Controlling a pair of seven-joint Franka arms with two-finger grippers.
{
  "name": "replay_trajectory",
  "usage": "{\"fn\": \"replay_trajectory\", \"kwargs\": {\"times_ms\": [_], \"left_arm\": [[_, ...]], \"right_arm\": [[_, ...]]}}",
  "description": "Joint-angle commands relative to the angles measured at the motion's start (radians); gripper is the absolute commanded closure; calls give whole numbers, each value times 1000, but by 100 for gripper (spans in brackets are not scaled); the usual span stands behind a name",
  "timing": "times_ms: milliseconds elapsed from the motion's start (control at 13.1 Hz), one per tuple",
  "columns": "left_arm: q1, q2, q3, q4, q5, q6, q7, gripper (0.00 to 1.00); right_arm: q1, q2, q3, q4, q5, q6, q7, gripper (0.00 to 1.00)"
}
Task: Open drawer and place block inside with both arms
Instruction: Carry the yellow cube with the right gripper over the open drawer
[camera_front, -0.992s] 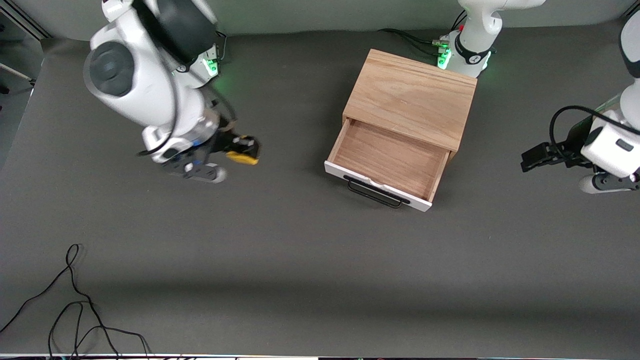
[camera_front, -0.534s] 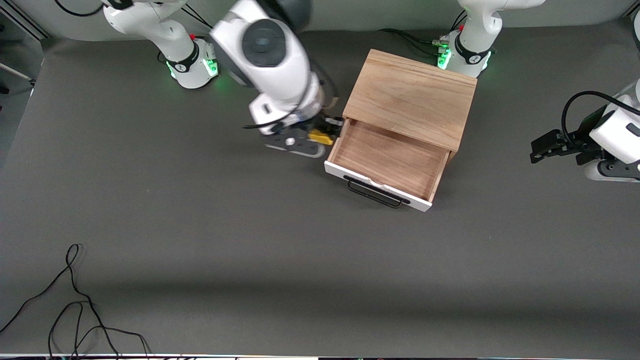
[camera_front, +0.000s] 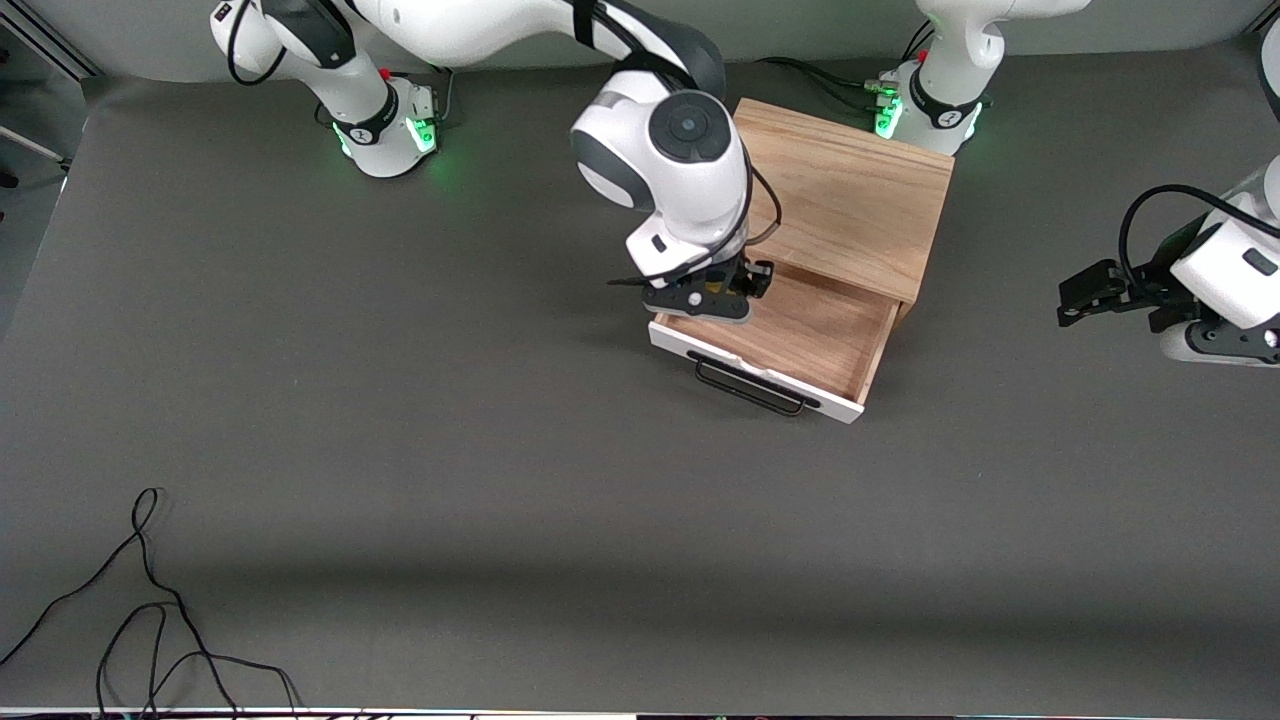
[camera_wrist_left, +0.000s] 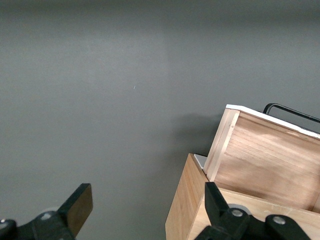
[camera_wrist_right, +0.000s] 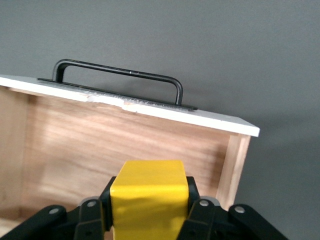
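The drawer (camera_front: 812, 332) stands pulled open from the light oak box (camera_front: 850, 205), with its white front and black wire handle (camera_front: 750, 390) toward the front camera. My right gripper (camera_front: 716, 292) hangs over the open drawer at the right arm's end of it. It is shut on the yellow block (camera_wrist_right: 147, 197), which the right wrist view shows above the drawer's wood floor (camera_wrist_right: 115, 145). In the front view the hand mostly hides the block. My left gripper (camera_front: 1078, 295) is open and empty, held off the table's left-arm end; the left wrist view shows its fingers (camera_wrist_left: 80, 206) wide apart.
A loose black cable (camera_front: 150, 600) lies on the grey table near the front camera at the right arm's end. The two green-lit arm bases (camera_front: 385, 125) stand along the back edge. The box's corner and the drawer's side (camera_wrist_left: 270, 160) show in the left wrist view.
My right arm has swung with the block from the table's right-arm end to over the open drawer. My left gripper has shifted slightly and stays open.
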Motion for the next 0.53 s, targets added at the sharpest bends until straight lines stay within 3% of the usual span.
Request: {"fn": "replay_trajectory", "kwargs": {"times_ms": [0,458], "left_arm": [[-51,-31,48,-31,13,15,7,0],[-51,-33,51,-38,56,-7,37,0]], "right_arm": [[18,47,-4,55,-31,-1,27,77],[50,115,-7,50,-45,72,74,68]]}}
